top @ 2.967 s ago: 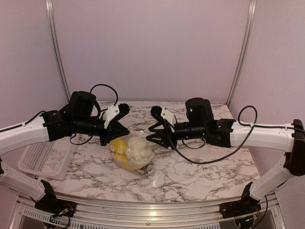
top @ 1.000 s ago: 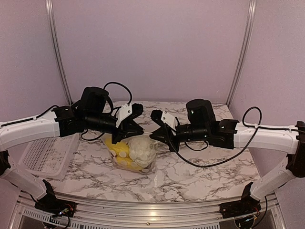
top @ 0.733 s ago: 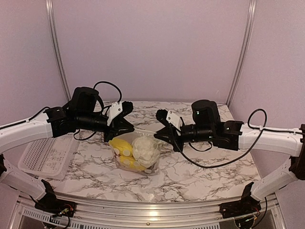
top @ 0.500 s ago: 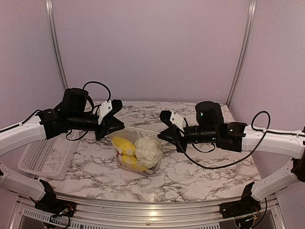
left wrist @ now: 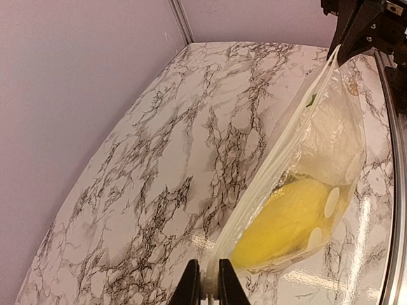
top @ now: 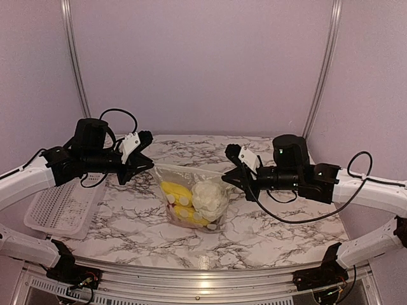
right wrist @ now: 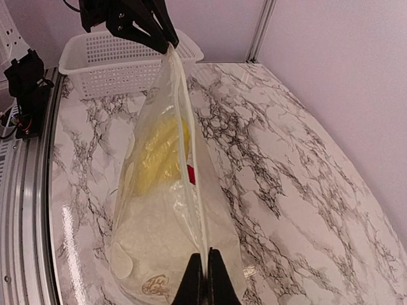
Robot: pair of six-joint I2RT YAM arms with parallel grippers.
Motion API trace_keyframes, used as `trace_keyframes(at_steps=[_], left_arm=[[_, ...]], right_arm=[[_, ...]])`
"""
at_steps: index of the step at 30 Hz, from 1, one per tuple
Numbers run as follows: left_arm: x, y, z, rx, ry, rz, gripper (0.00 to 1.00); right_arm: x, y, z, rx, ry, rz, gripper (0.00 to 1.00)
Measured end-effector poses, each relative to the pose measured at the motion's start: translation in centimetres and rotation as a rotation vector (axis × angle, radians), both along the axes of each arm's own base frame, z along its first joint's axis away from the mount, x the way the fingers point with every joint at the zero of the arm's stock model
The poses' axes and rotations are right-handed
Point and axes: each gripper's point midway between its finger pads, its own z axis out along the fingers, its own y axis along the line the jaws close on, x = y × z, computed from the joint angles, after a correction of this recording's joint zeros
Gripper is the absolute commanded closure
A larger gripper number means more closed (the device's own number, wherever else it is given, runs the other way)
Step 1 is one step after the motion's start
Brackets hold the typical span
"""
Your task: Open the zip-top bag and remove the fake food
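Now I see my left jaws and right jaws each pinching one end of the bag (top: 186,175), its top pulled tight between them, food (top: 208,198) inside.

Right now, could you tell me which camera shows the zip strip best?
The left wrist view: the zip strip shows broadside, end to end. The right wrist sees it edge-on, a thin line; the top view, only faintly.

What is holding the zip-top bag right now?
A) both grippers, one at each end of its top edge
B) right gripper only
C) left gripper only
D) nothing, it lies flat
A: the left gripper and right gripper each pinch one end of the zip-top bag, its top edge stretched between them.
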Motion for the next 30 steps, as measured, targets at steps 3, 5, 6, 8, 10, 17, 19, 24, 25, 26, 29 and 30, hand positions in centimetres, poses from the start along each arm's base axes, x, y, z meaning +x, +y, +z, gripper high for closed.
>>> trace_keyframes(at_steps=[3, 5, 6, 8, 10, 17, 19, 24, 25, 26, 29, 30], left_arm=[[0.3, 0.0, -0.1, 0.006, 0.002, 0.007, 1.0], [0.5, -0.2, -0.1, 0.007, 0.004, 0.009, 1.0], [0.6, -0.2, -0.1, 0.007, 0.004, 0.008, 1.0], [0.6, -0.3, -0.1, 0.005, 0.005, 0.004, 1.0], [0.3, -0.5, 0.1, 0.005, -0.002, -0.01, 1.0], [-1.4, -2.0, 0.8, 0.006, -0.047, -0.091, 1.0], [-1.9, -2.4, 0.8, 0.013, -0.06, -0.117, 1.0], [-2.9, -3.3, 0.8, 0.029, -0.088, -0.166, 1.0], [-3.1, -3.4, 0.9, 0.03, -0.092, -0.171, 1.0], [-3.2, -3.4, 0.9, 0.031, -0.096, -0.176, 1.0], [-3.6, -3.7, 1.1, 0.034, -0.112, -0.19, 1.0], [-3.7, -3.7, 1.2, 0.034, -0.116, -0.195, 1.0]], right_arm=[[0.1, 0.0, 0.0, -0.001, -0.001, -0.003, 1.0], [0.1, 0.0, -0.1, -0.002, 0.0, -0.002, 1.0], [0.1, 0.0, -0.2, -0.004, 0.003, 0.0, 1.0], [0.1, 0.2, -0.2, -0.003, 0.008, 0.009, 0.98], [0.1, 0.7, 0.0, 0.0, 0.013, 0.026, 0.95], [-1.8, 3.0, -0.3, -0.016, 0.04, 0.121, 0.65], [-2.6, 3.7, -0.5, -0.028, 0.057, 0.153, 0.55], [-3.5, 4.5, -0.1, -0.046, 0.091, 0.194, 0.26], [-3.4, 4.6, 0.5, -0.042, 0.091, 0.194, 0.24], [-3.4, 4.7, 1.4, -0.034, 0.085, 0.192, 0.24], [-2.8, 5.1, 4.6, 0.012, 0.057, 0.173, 0.23], [-2.5, 5.2, 5.7, 0.027, 0.046, 0.162, 0.23]])
